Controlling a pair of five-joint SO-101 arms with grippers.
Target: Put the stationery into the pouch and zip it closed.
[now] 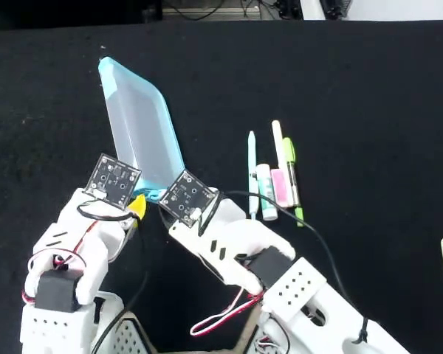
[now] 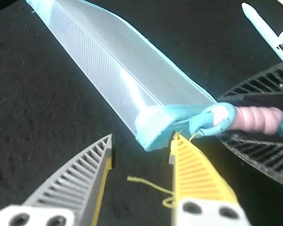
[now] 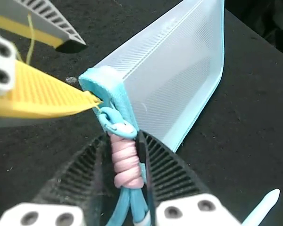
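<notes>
Our right gripper (image 3: 121, 137) clamps the pink zipper pull (image 3: 127, 162) at the near end of the pouch (image 1: 140, 125), whose length runs away from us; the left gripper (image 2: 141, 139) gapes at that corner. The stationery (image 1: 275, 173) lies beside the pouch, on the right gripper's side.

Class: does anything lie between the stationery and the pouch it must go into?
No loose thing lies on the black cloth between the stationery and the pouch. But the right claw, shut on the pink zipper pull, and the open left claw both sit at the pouch's near end.
</notes>
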